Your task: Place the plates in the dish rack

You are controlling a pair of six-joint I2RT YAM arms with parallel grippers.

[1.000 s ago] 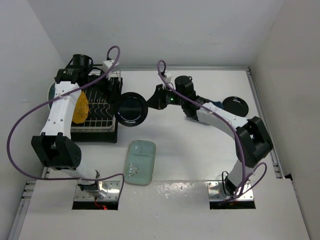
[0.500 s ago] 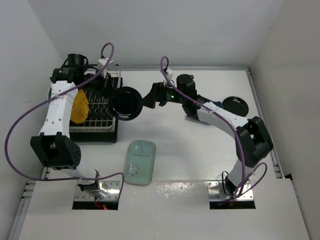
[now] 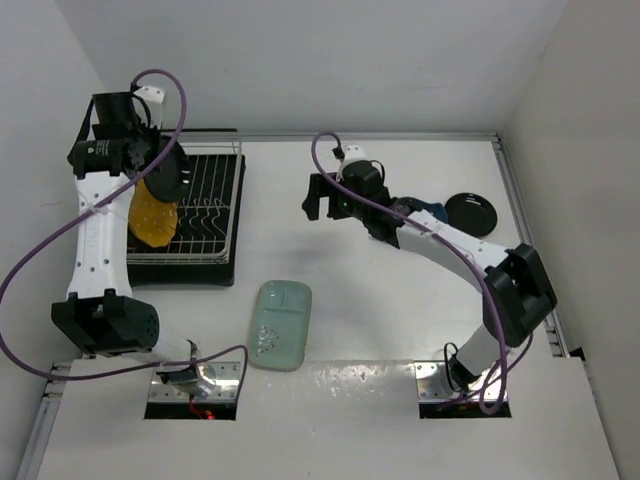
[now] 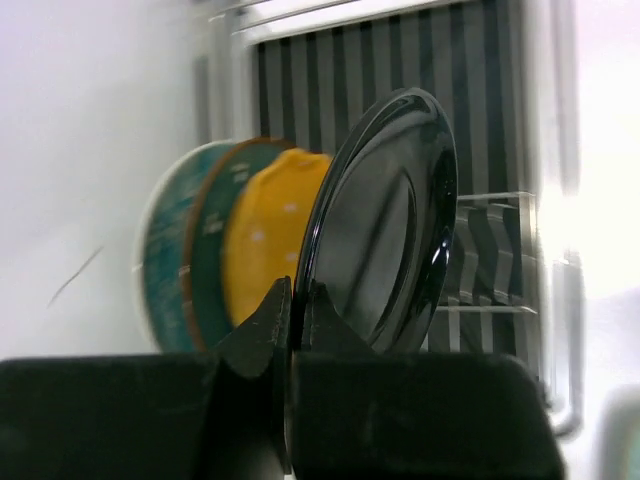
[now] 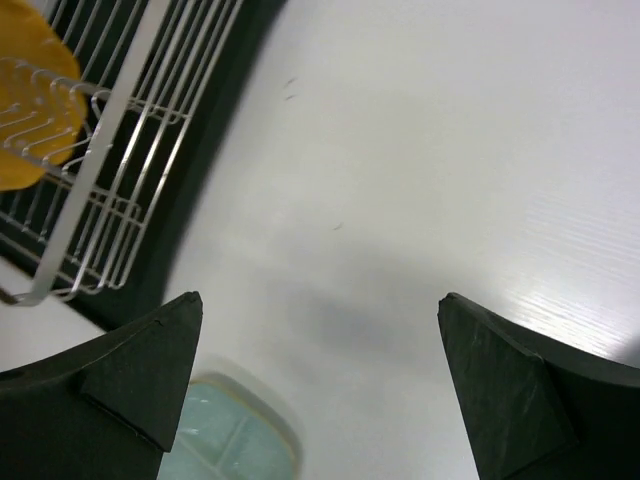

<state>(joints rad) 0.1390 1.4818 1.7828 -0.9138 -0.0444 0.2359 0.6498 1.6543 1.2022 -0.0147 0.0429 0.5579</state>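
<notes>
My left gripper (image 3: 166,176) (image 4: 295,300) is shut on the rim of a small black plate (image 4: 385,220), held upright over the dish rack (image 3: 205,215). In the rack beside it stand a yellow plate (image 4: 265,230) (image 3: 150,215), a brown-rimmed teal plate (image 4: 212,240) and a white-rimmed teal plate (image 4: 160,260). My right gripper (image 3: 315,197) (image 5: 320,300) hangs open and empty over the table. The mint tray (image 3: 280,324) (image 5: 225,435) lies flat near the front. A second black plate (image 3: 471,212) lies at the right. A dark blue plate (image 3: 432,209) shows partly from under the right arm.
The rack sits in the back left corner against the wall, and its right rows of tines (image 3: 215,190) hold nothing. Rack wires (image 5: 130,200) and the yellow plate (image 5: 30,110) show at the left of the right wrist view. Purple cables loop above both arms.
The black plate passed from the right gripper to the left. The left arm swung it left over the rack, and the right gripper opened and drew back.
</notes>
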